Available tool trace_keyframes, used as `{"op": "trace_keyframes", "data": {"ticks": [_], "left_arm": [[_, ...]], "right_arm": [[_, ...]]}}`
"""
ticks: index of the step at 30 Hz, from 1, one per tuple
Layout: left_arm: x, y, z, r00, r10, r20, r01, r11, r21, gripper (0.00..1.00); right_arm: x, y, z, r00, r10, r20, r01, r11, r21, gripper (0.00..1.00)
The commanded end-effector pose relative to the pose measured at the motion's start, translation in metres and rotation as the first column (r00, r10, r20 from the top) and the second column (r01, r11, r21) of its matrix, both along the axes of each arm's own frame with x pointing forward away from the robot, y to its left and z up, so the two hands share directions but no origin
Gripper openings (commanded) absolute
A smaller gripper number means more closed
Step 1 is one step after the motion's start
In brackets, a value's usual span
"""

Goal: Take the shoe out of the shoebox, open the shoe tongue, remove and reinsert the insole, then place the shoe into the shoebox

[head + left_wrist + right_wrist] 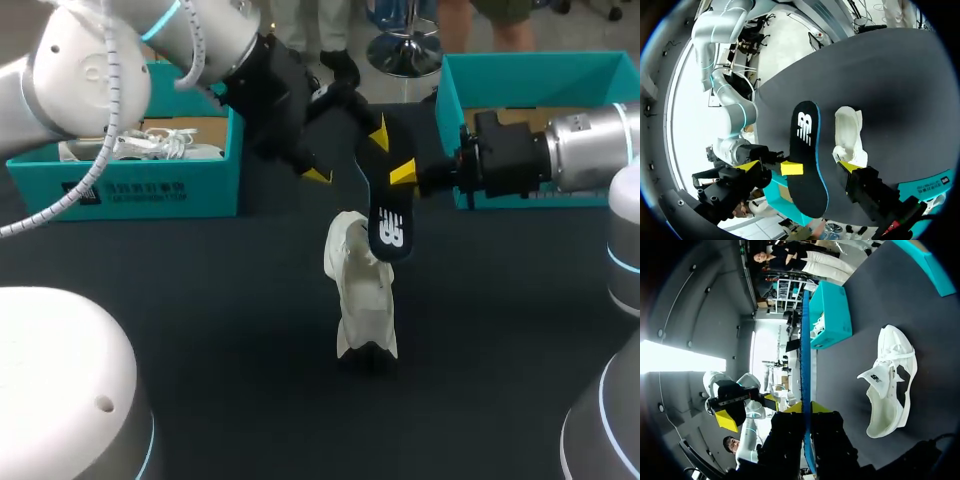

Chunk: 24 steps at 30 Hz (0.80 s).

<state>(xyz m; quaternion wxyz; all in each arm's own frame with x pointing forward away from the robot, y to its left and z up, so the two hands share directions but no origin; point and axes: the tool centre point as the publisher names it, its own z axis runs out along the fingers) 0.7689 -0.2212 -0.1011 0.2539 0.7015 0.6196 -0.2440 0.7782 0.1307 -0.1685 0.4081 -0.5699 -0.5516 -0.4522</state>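
Observation:
A black insole (388, 225) hangs above the table with my right gripper (405, 175) shut on its upper end. In the right wrist view the insole (805, 355) shows edge-on between that gripper's (807, 407) yellow tips. My left gripper (349, 155) is open, its fingers wide apart on either side of the insole (807, 145) without touching it. Under the insole's lower end the white shoe (362, 295) lies on the dark table, its tongue pulled open (890, 385). The shoe (849, 135) is below my left gripper (797, 166).
A teal shoebox (125, 185) at the back left holds another white shoe (150, 145) and laces. A second teal box (540, 75) stands at the back right behind my right arm. The dark tabletop (250, 380) stretches in front of the shoe.

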Motion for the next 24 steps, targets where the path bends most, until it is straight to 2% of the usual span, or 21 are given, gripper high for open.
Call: {"op": "trace_keyframes", "data": {"ticks": [1,5,11,15,19,24], "left_arm": [[0.014,-0.004,0.008,0.999,-0.010,0.033,0.000,0.961,0.278,1.00],[0.023,-0.001,0.013,0.998,-0.039,0.041,0.020,0.926,0.376,1.00],[0.034,0.000,0.019,0.993,-0.074,0.089,0.024,0.885,0.464,1.00],[0.043,-0.001,0.023,0.993,-0.067,0.101,0.011,0.877,0.480,1.00],[0.051,-0.005,0.025,0.995,-0.046,0.088,-0.007,0.848,0.530,1.00],[0.052,-0.009,0.028,0.997,-0.045,0.067,-0.003,0.808,0.589,1.00]], "right_arm": [[0.002,0.005,-0.003,1.000,0.010,-0.005,-0.010,1.000,-0.015,0.00],[0.000,0.006,-0.005,1.000,0.012,-0.007,-0.012,1.000,-0.016,0.00],[-0.001,0.007,-0.007,1.000,0.005,-0.005,-0.005,1.000,-0.006,0.00],[0.000,0.008,-0.008,1.000,-0.017,-0.006,0.017,0.999,0.049,0.00],[0.002,0.011,-0.010,1.000,-0.019,-0.014,0.020,0.999,0.044,0.00],[0.003,0.014,-0.010,1.000,-0.015,-0.008,0.015,0.999,0.046,0.00]]}}
